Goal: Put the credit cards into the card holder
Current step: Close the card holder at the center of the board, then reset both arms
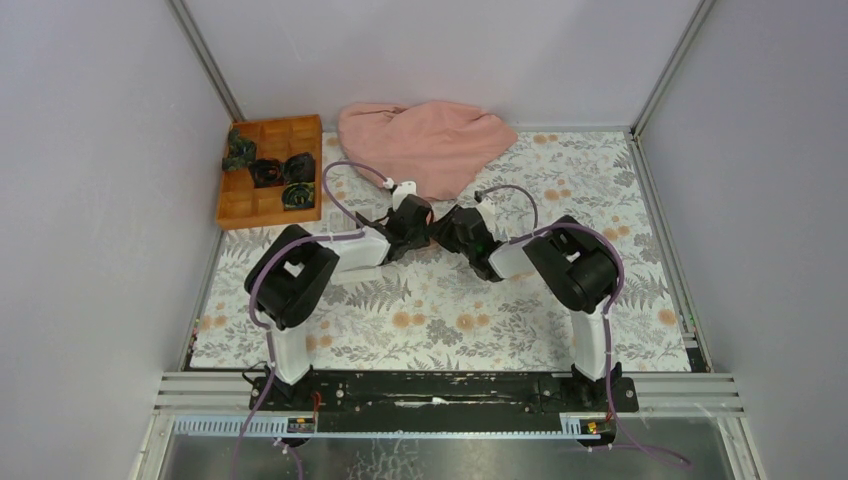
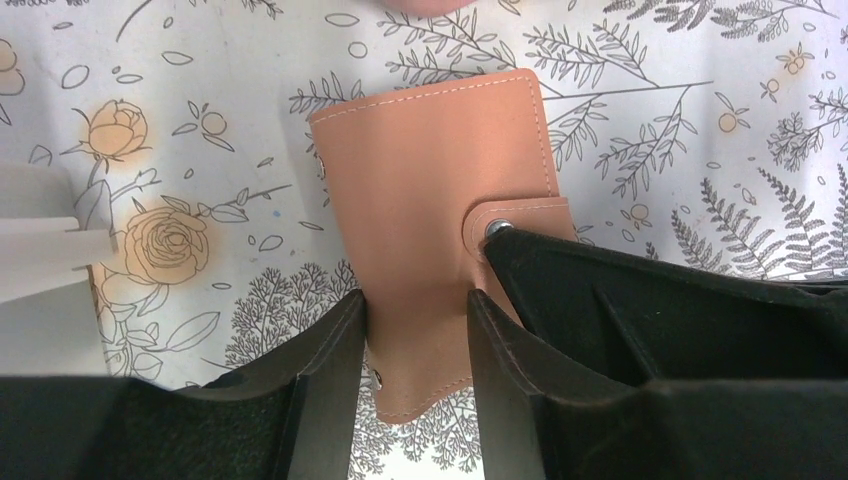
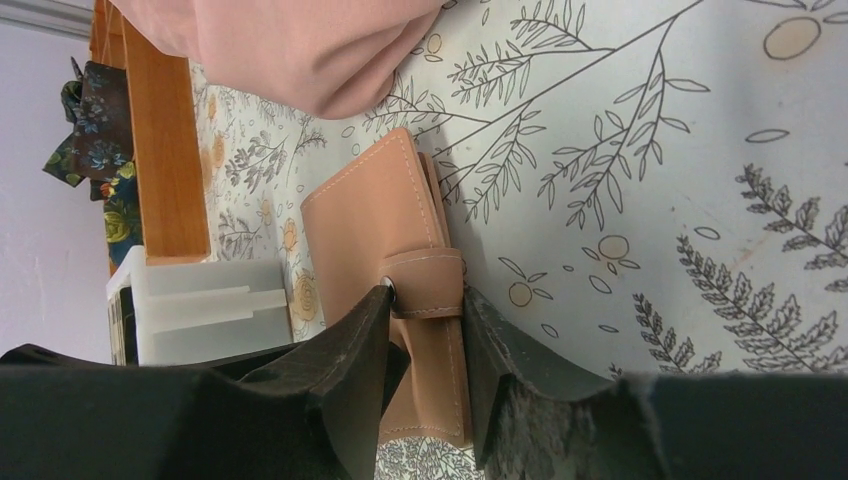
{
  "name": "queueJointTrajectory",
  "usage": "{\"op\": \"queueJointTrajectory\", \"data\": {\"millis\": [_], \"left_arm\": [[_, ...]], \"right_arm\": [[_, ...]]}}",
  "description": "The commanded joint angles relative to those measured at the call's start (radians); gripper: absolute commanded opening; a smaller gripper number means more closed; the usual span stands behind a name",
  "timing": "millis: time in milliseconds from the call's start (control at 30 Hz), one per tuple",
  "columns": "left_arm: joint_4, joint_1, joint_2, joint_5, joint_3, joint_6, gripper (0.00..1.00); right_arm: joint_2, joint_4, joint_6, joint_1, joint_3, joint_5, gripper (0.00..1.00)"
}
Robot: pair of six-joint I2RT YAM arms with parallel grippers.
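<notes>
The card holder point(image 2: 425, 190) is a tan-brown leather wallet lying closed on the floral mat, its snap strap point(image 2: 520, 225) fastened. My left gripper point(image 2: 415, 300) is shut on its near end, one finger at the left edge and the other on its face. My right gripper point(image 3: 428, 295) is closing on the strap point(image 3: 425, 285) at the holder's point(image 3: 370, 215) edge, with one fingertip at the snap. In the top view both grippers, left point(image 1: 425, 222) and right point(image 1: 452, 226), meet at mid-table and hide the holder. No credit card shows clearly.
A white tray point(image 3: 205, 310) stands just left of the holder and also shows in the left wrist view point(image 2: 40, 265). An orange wooden compartment box point(image 1: 270, 170) holding dark patterned items sits at the back left. A pink cloth point(image 1: 425, 145) lies at the back centre.
</notes>
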Motion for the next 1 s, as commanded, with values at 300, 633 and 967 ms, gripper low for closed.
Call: {"op": "queueJointTrajectory", "data": {"millis": [300, 633, 967], "left_arm": [[-0.119, -0.049, 0.204, 0.28, -0.073, 0.016, 0.46], [-0.127, -0.045, 0.234, 0.289, -0.071, 0.007, 0.46], [-0.137, -0.045, 0.171, 0.282, -0.091, -0.008, 0.53]], "right_arm": [[0.239, -0.429, -0.007, 0.034, 0.035, -0.271, 0.29], [0.266, -0.471, -0.012, 0.031, 0.06, -0.307, 0.22], [0.113, -0.33, -0.019, 0.031, -0.09, -0.271, 0.5]]}}
